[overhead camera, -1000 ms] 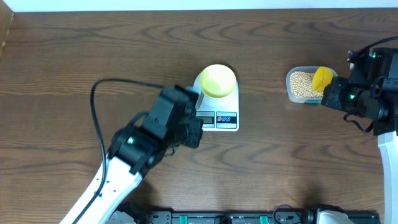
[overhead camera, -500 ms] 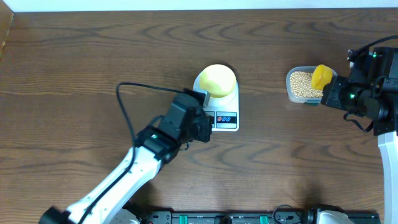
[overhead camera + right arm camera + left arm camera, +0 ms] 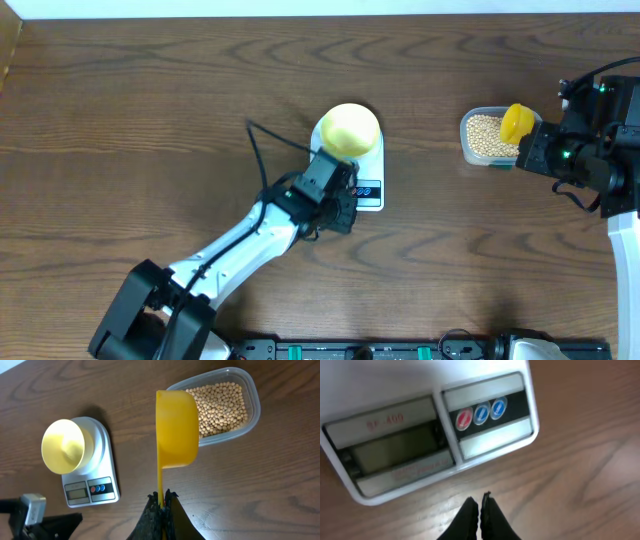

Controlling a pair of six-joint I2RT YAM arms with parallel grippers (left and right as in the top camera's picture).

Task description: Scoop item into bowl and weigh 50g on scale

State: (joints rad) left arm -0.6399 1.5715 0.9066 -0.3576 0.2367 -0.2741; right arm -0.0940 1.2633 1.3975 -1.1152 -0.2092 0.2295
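Left gripper (image 3: 480,510) jaws were shut, empty, tips over the brown wooden counter (image 3: 150,100) just short of the white rectangular kitchen scale (image 3: 435,435); display (image 3: 395,450) blurred, unreadable, hidden by the arm (image 3: 250,235) overhead. Small round pale yellow bowl (image 3: 349,128) sat on its platform. Right gripper (image 3: 161,505) jaws pinched the handle of the bright yellow scoop (image 3: 176,430), cup over the clear plastic tub (image 3: 256,407) of small tan beans (image 3: 222,402); scoop contents unseen.

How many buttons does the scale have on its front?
3, in a row on the scale beside its display: red button nearest it, blue button in the middle, second blue button at the outer end. None seems hidden.
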